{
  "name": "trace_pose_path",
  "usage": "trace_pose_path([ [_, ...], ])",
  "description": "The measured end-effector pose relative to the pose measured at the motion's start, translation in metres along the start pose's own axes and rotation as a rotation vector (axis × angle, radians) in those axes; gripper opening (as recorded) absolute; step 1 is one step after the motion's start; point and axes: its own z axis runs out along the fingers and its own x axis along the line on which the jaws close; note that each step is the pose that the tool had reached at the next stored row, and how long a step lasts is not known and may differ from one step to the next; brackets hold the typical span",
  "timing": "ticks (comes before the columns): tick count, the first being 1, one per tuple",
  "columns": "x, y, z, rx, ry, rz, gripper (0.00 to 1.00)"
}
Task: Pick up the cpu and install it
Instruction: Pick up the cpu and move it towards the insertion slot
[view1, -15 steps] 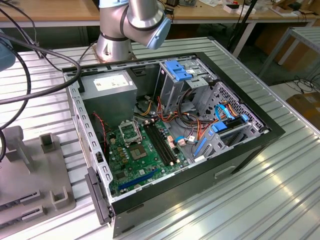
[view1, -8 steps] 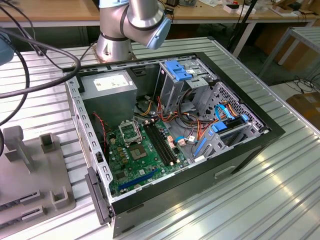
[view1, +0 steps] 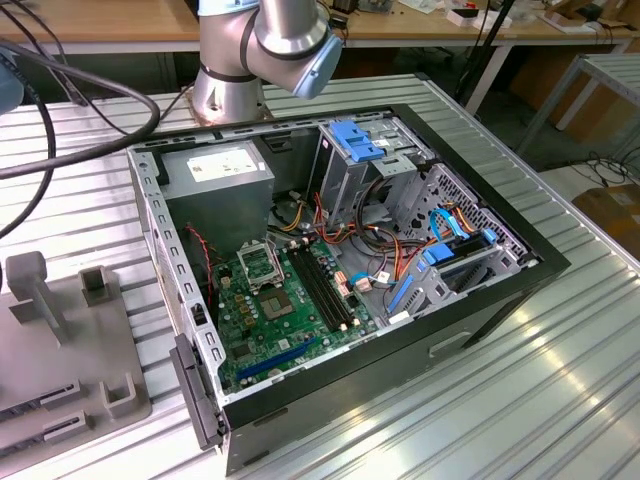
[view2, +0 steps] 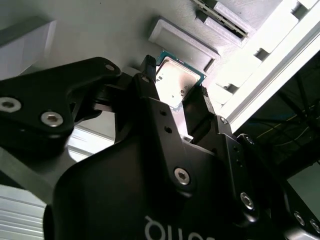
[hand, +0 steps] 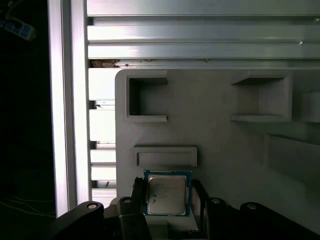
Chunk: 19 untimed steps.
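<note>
The cpu (hand: 167, 194), a square chip with a silver lid and green rim, lies on a grey holder plate (hand: 215, 130). My gripper (hand: 167, 198) straddles it, with one black finger pressed against each of two opposite edges. The second wrist view shows the cpu (view2: 175, 80) held between the same fingers of the gripper (view2: 175, 83), just over the plate (view2: 100, 35). In the exterior view the open computer case (view1: 480, 300) holds the green motherboard (view1: 285, 320), whose cpu socket (view1: 262, 266) stands open. The grey holder plate (view1: 40, 350) lies at the exterior view's left.
Raised pockets (hand: 145, 97) and a shallow slot (hand: 165, 156) stand on the plate beside the cpu. The plate rests on a ribbed aluminium table (view1: 520, 400). Inside the case are a power supply (view1: 220, 170), a drive cage (view1: 365, 160) and loose cables (view1: 390, 250). The arm's base (view1: 235, 70) stands behind the case.
</note>
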Motion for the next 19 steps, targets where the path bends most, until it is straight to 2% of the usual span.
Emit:
trace_pose_path([
  [8,-0.0003,-0.0001,-0.0084,0.0,0.0043,0.0,0.47],
  [19,-0.0003,-0.0002,-0.0101,0.0,0.0056,0.0,0.47],
])
